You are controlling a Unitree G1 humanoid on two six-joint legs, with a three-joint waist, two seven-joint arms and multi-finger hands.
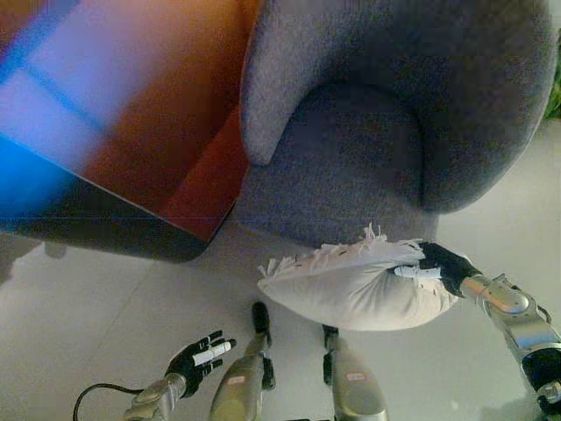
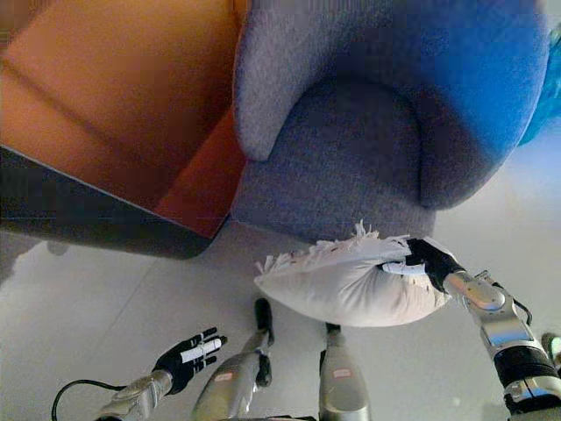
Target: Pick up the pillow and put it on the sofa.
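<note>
A white pillow with a fringed edge [image 1: 351, 285] hangs in the air just in front of the grey sofa chair [image 1: 368, 158], below its seat edge. My right hand [image 1: 441, 266] is shut on the pillow's right end and holds it up; it also shows in the right eye view [image 2: 427, 260]. My left hand [image 1: 200, 355] is open and empty, low over the floor at the lower left.
An orange-brown cabinet or table [image 2: 131, 114] with a dark lower edge stands left of the sofa chair, close against its arm. The floor [image 1: 105, 307] is pale and glossy. A bit of green plant [image 1: 554, 96] shows at the right edge.
</note>
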